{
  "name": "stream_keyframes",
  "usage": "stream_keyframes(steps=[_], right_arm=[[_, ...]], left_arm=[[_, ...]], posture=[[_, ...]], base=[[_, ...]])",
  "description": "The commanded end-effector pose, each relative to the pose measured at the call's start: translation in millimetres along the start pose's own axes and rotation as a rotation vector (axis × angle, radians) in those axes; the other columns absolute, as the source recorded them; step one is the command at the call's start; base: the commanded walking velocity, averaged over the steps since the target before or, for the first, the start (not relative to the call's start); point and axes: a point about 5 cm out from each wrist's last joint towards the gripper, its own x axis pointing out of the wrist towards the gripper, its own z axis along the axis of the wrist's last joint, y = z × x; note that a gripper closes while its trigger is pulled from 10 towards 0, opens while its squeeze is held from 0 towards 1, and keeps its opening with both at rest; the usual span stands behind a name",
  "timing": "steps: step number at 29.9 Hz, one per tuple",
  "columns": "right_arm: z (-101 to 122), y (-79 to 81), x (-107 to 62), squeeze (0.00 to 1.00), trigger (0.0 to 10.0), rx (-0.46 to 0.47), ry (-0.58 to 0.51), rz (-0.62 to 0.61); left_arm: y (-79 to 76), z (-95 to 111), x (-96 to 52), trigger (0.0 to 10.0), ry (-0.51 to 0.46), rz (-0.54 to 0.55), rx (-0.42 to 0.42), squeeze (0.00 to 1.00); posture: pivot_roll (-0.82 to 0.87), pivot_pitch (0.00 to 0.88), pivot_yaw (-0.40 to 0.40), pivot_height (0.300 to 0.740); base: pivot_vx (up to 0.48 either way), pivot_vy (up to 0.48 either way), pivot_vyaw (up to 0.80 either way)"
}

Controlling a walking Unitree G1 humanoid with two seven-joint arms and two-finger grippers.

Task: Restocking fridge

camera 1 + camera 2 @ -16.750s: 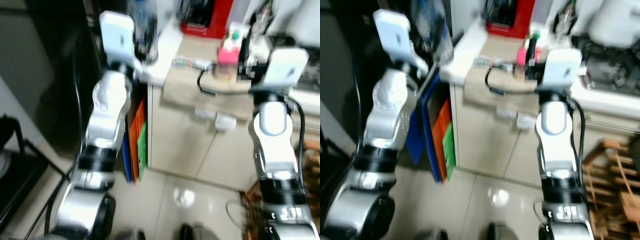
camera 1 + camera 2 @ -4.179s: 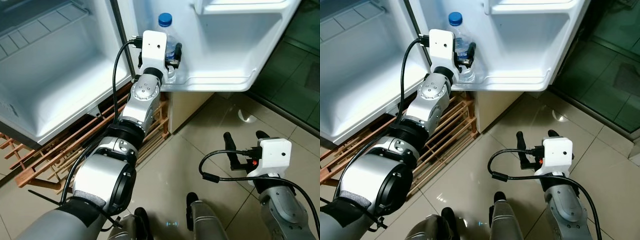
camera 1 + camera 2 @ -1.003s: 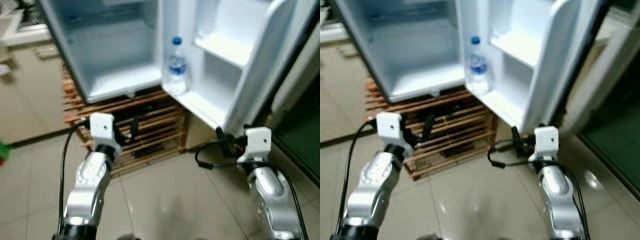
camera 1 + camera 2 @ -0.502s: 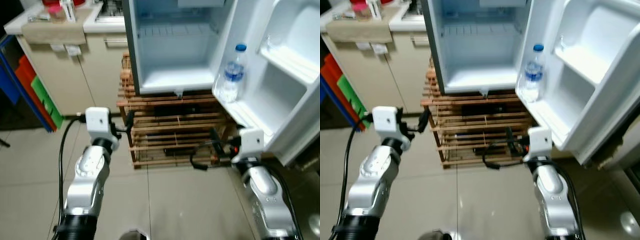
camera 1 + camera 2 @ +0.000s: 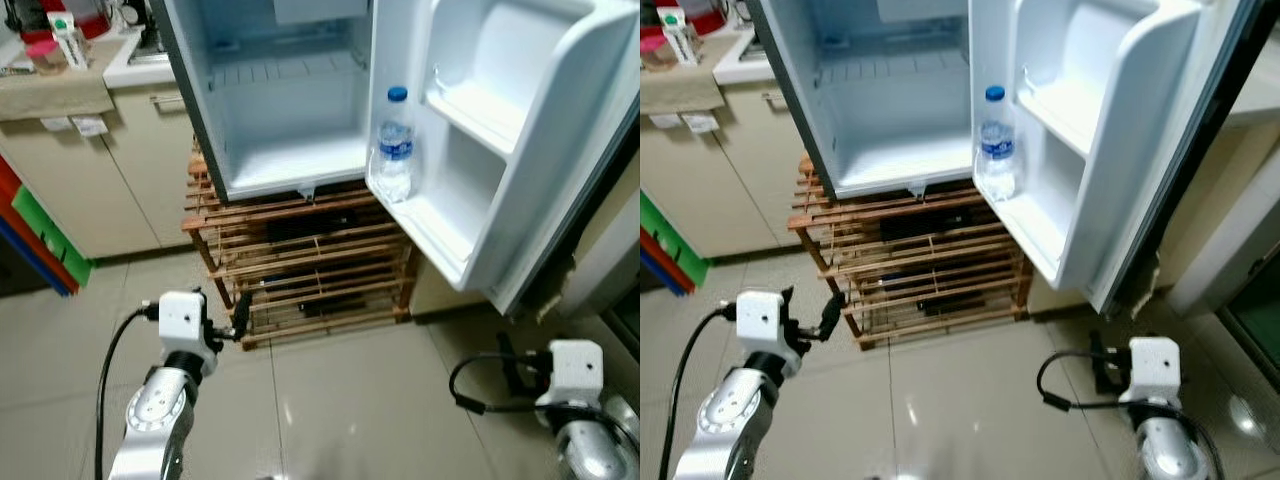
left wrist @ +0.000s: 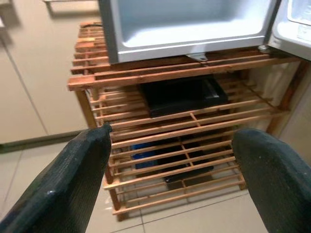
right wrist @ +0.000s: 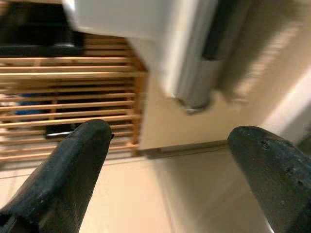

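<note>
Both of my pincers are low and released, holding nothing: my left pincer (image 5: 240, 318) hangs with its fingers spread just in front of the wooden slatted rack (image 5: 300, 270), and my right pincer (image 5: 512, 362) sits down near the tiled floor (image 5: 360, 420), below the outer corner of the open fridge door (image 5: 500, 150). From my left wrist I look between my two black fingers (image 6: 73, 179) at the rack, with a flat black thing (image 6: 182, 94) lying on its upper slats under the fridge (image 5: 280, 100). From my right wrist the fingers (image 7: 63, 165) stand wide apart too, with the rack's end and the door's lower edge blurred between them. A water bottle (image 5: 394, 146) with a blue cap stands upright in the lowest shelf of the door, at its hinge end, well apart from both pincers. To my left a beige desk (image 5: 60, 90) carries a few small items, too small to tell, with coloured panels (image 5: 40, 240) leaning beside its cabinet
</note>
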Motion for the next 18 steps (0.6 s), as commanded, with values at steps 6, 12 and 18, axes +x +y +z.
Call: stream_keyframes(steps=[6, 12, 18], right_arm=[[0, -3.1, 10.0, 0.13, 10.0, -0.010, 0.000, -0.027], [-5, -4.6, 8.4, 0.13, 10.0, -0.045, 0.011, -0.039], [-19, -36.7, 13.5, 0.00, 10.0, -0.236, 0.158, -0.279]], left_arm=[[2.7, 5, 14.7, 10.0, -0.020, 0.029, -0.023, 0.00], [11.9, 0, 33.2, 10.0, 0.048, 0.110, -0.085, 0.00], [11.1, -20, 44.2, 10.0, 0.233, 0.117, -0.096, 0.00]], posture=[[-0.16, 0.035, 0.052, 0.740], [-0.17, 0.041, 0.052, 0.740], [-0.18, 0.038, 0.055, 0.740]], base=[[0.000, -0.477, 0.00], [0.000, -0.229, 0.00], [0.000, 0.000, 0.00]])
